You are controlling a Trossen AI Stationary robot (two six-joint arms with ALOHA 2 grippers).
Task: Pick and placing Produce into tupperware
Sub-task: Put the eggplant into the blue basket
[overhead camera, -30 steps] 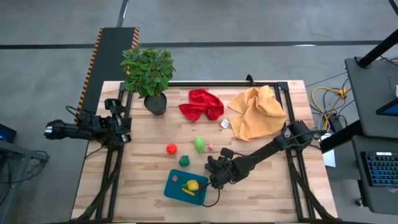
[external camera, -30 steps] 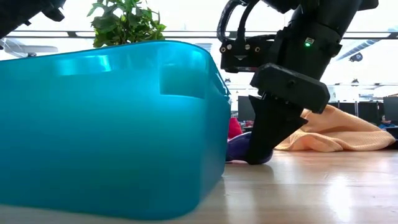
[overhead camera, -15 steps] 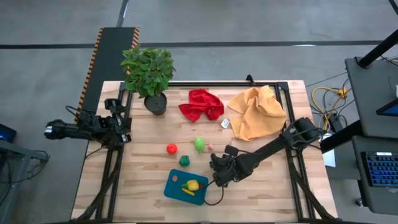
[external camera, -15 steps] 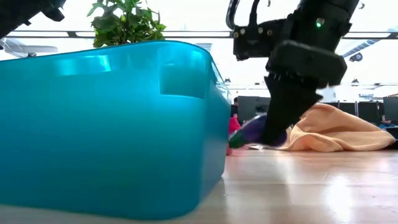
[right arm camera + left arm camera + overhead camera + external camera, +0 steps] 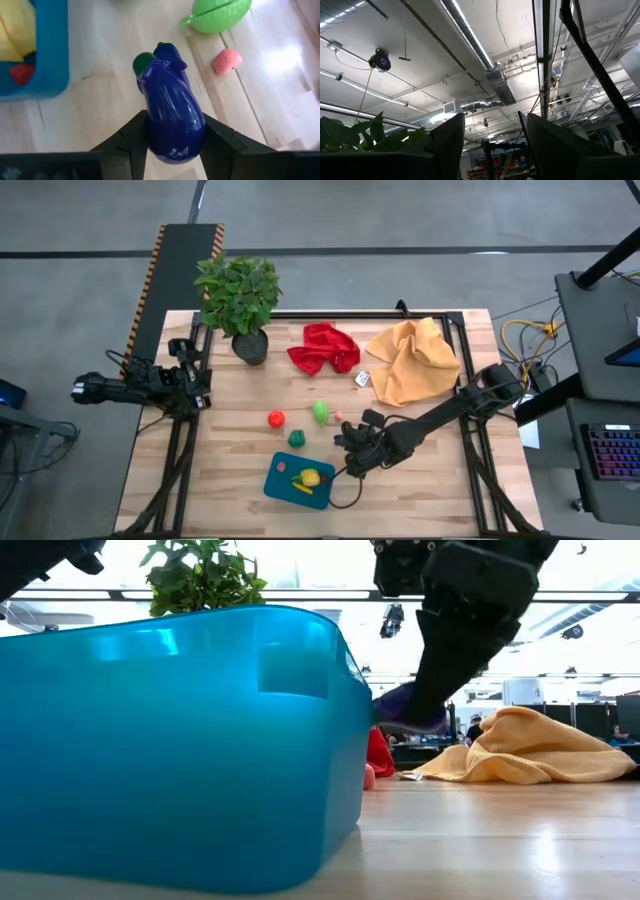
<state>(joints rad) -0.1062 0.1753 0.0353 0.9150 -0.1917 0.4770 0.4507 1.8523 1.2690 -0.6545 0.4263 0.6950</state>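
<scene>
Clamped between the fingers of the right gripper was a purple eggplant, held clear of the tabletop with its green stem end pointing away from the wrist. In the low view the eggplant was seen raised just beside the upper rim of the tub. From above, the right gripper was placed a little in front of the table's middle, just right of the tub, in which yellow and red pieces were lying. On the wood behind the gripper, a light green piece, a small pink piece, a dark green piece and a red piece were spread near the table's middle. The left gripper was parked at the left edge, its fingers apart in the wrist view.
</scene>
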